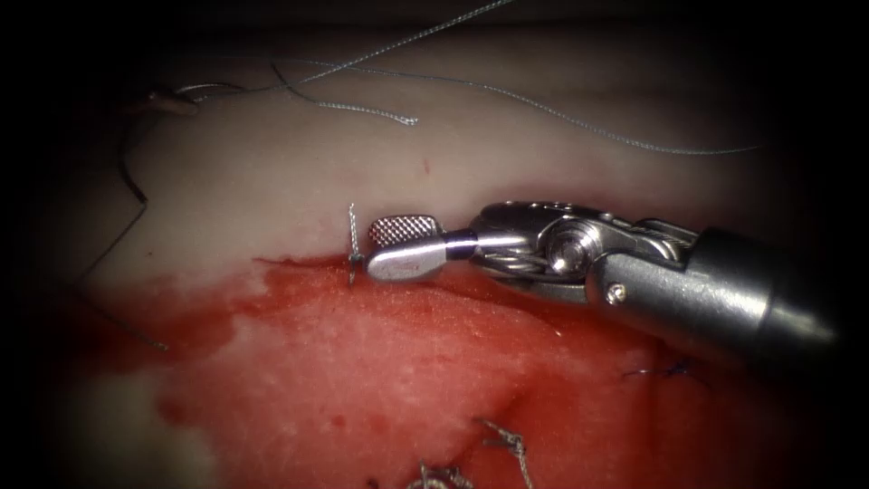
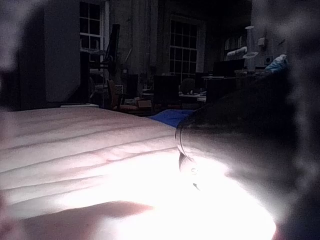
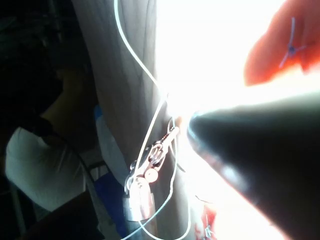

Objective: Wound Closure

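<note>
My right tool comes in from the right and lies low over the tissue, at the edge of the red fluid. Its jaws stand open, the ridged upper one facing up, with nothing between them. Their tips sit just right of a short upright thread stub standing out of the tissue. Pale thread crosses the far tissue. A pale curved shape at the far left, possibly the needle, is held in my left tool's jaw tips. In the right wrist view a second metal tool, apparently the left arm's, has thread running past it.
A dark thread curves down the tissue's left side. Cut thread ends and knots sit low in the red fluid, and a blue stitch lies under my right shaft. The left wrist view looks across pale tissue.
</note>
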Controlling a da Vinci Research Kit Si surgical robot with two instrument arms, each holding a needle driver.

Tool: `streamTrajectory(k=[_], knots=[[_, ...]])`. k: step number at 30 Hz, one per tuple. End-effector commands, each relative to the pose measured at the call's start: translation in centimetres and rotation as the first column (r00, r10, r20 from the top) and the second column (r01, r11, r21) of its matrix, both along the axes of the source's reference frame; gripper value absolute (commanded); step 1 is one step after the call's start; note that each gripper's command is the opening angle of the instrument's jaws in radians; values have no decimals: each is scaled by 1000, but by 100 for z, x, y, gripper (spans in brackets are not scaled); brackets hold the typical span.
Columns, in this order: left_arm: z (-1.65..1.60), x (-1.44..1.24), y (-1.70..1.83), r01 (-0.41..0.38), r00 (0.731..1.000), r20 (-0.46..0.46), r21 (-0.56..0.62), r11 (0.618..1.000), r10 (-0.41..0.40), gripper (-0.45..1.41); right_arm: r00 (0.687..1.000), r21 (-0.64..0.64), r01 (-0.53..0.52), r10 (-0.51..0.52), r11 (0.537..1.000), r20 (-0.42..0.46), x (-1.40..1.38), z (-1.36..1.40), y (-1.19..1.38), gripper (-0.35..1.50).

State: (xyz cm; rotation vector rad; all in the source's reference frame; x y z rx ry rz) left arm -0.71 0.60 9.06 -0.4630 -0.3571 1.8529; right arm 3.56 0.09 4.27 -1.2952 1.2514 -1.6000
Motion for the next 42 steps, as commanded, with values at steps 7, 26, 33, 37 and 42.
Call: streamTrajectory(k=[7, 26, 33, 37, 42], knots=[[-11, -27, 5, -46, 990, 134, 0, 999, 45, -45, 1000, 0, -5, 5, 1000, -8, 5, -12, 16, 140], [-1, -103, -5, 301, 733, 655, -71, 951, -183, -45, 988, 364, -125, 81, 923, 135, 10, 3, 23, 138], [-15, -121, -7, 362, 597, 784, -74, 929, -170, -45, 976, 457, -213, 163, 864, 147, 6, 20, 36, 128], [-28, -132, -6, 391, 539, 824, -63, 918, -173, -45, 972, 446, -229, 177, 865, 156, 15, 28, 34, 121], [-40, -147, -8, 413, 505, 847, -68, 908, -167, -45, 967, 469, -253, 216, 846, 132, 36, 23, 27, 118]])
